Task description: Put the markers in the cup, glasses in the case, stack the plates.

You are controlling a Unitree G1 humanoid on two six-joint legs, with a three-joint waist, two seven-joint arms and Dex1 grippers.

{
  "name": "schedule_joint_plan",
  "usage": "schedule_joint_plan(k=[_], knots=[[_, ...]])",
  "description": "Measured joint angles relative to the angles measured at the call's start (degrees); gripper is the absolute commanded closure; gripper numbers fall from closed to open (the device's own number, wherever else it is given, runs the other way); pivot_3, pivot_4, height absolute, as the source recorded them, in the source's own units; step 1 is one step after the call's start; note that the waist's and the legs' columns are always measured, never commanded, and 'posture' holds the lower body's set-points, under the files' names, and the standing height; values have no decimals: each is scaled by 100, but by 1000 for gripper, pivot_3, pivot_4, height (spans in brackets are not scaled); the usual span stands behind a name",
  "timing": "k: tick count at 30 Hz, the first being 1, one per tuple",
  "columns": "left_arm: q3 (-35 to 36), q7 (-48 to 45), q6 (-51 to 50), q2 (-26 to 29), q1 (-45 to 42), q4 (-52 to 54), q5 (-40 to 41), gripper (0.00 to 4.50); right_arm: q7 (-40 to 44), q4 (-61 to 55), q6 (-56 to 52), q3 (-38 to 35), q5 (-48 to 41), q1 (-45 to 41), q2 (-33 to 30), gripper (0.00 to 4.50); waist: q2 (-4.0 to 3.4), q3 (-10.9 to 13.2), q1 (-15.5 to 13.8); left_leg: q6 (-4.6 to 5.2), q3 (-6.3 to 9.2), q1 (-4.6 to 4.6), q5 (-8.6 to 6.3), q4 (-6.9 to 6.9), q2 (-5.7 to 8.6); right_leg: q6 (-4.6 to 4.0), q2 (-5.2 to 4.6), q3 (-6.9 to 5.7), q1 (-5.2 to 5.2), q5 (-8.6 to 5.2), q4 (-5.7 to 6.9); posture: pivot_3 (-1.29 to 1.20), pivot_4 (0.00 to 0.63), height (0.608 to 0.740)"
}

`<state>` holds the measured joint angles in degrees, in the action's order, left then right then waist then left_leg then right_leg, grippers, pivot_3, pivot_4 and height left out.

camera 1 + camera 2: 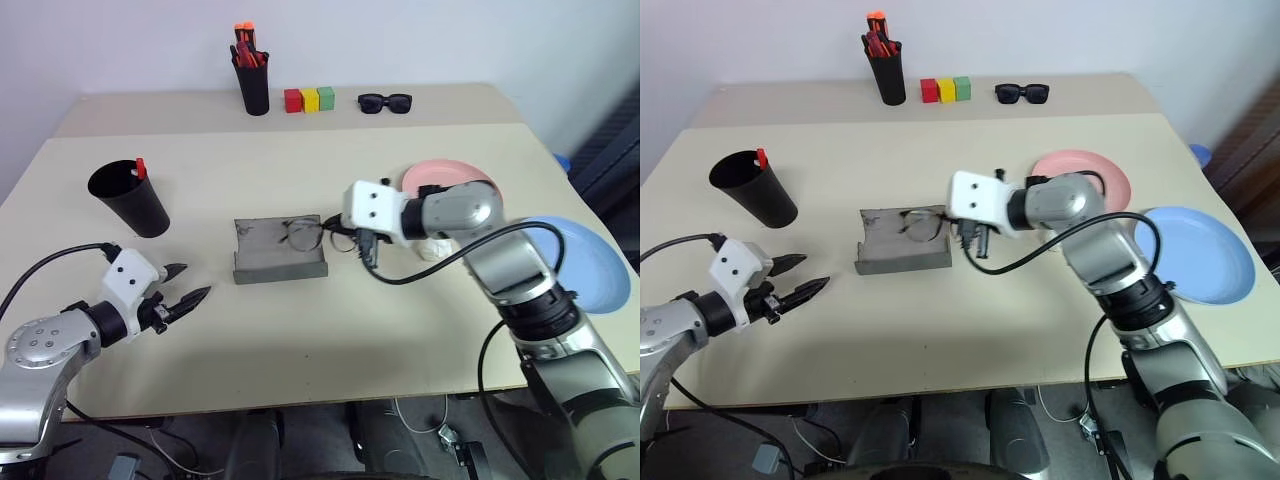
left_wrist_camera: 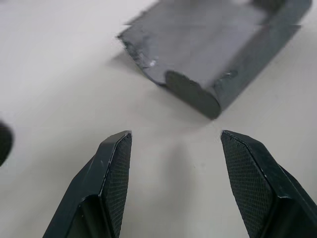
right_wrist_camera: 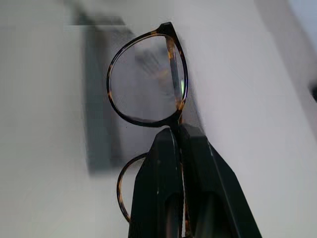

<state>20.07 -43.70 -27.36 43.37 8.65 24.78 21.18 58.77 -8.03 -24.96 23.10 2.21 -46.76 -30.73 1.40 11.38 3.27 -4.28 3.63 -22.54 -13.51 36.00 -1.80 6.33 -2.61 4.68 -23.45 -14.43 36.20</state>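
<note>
I see a pale beige surface (image 1: 300, 330) with a second, darker one butted against its far edge. On the near one, the black cup (image 1: 130, 200) stands at far left, a red-capped marker (image 1: 141, 168) poking from it. The open grey case (image 1: 278, 252) lies at centre. A pink plate (image 1: 450, 177) rests to the right, a light blue plate (image 1: 1200, 255) nearer the right edge. On the far one stand a black pen holder (image 1: 254, 88), three coloured blocks (image 1: 309, 99) and black sunglasses (image 1: 385, 102).

Right gripper (image 3: 179, 136) with black fingers pinched together, forearm reaching across toward the robot's left, left gripper (image 1: 185, 296) low, fingers parted, nothing between them
</note>
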Motion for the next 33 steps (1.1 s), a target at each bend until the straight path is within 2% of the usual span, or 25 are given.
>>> schedule_joint_plan(k=[6, 14, 26, 29, 33], knots=[[-3, 42, -120, -29, -2, 23, 157, 1594, -161, 802, 356, 343, 222, -514, 715, 4470, 0, 0, 26, 0, 2, 2, 0, -5, -1, -1, 2, -2, -2, 0, 2, 0, 150, 740], [-11, 164, -187, -36, 90, 129, 189, 1594, -476, 1844, 429, 608, 469, -569, 1500, 4470, -1, 0, 72, 0, 2, 2, 0, -11, -2, 1, 4, -2, -7, 2, 5, 0, 150, 740], [-33, 245, -209, -32, 167, 139, 184, 1594, -267, 1544, 107, 696, 776, -197, 1036, 4470, -1, 1, 78, 0, 2, 1, 0, -11, -1, 1, 4, -1, -8, 1, 5, 0, 150, 740], [-119, 259, -219, -28, 38, 128, 184, 1594, -267, 1474, 57, 696, 774, -183, 1064, 3550, -1, 0, 74, 0, 2, 1, 0, -11, -1, 1, 5, -1, -8, 1, 6, 0, 150, 740], [-120, 302, -292, -26, -228, 108, 205, 1594, -299, 1372, -13, 647, 755, -174, 1112, 1565, -1, 0, 67, 0, 3, 0, 0, -10, -1, 1, 4, -2, -8, 1, 5, 0, 150, 740]])
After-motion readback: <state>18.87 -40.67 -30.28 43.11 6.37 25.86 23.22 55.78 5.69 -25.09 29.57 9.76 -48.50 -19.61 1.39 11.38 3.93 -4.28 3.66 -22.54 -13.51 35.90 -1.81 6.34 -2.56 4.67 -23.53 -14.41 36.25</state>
